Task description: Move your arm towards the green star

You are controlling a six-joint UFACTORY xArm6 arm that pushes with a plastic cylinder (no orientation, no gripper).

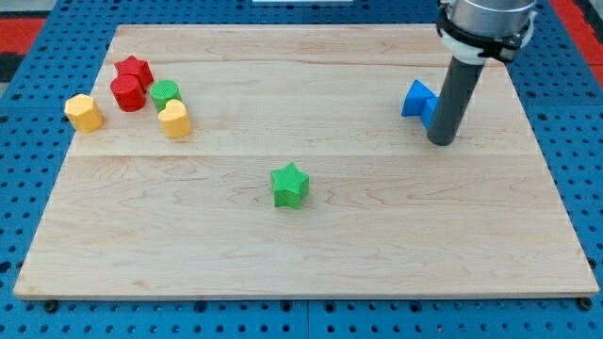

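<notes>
- My tip [440, 141] rests on the wooden board [311, 254] at the far right, touching or just beside the blue block [415, 99], whose shape I cannot make out.
- As a bare rod it grasps nothing; it can only push.
- The green star [290, 185] stands alone near the board's middle, well apart from my tip, to its left and nearer.
- Judging by looks, the star is light, stiff and slides easily; a push should meet a flat side, not a point, or it may spin.
- At the far left cluster a red star [134, 69], red cylinder [128, 93], green cylinder [166, 92] and two yellow blocks [83, 112] [174, 120].
</notes>
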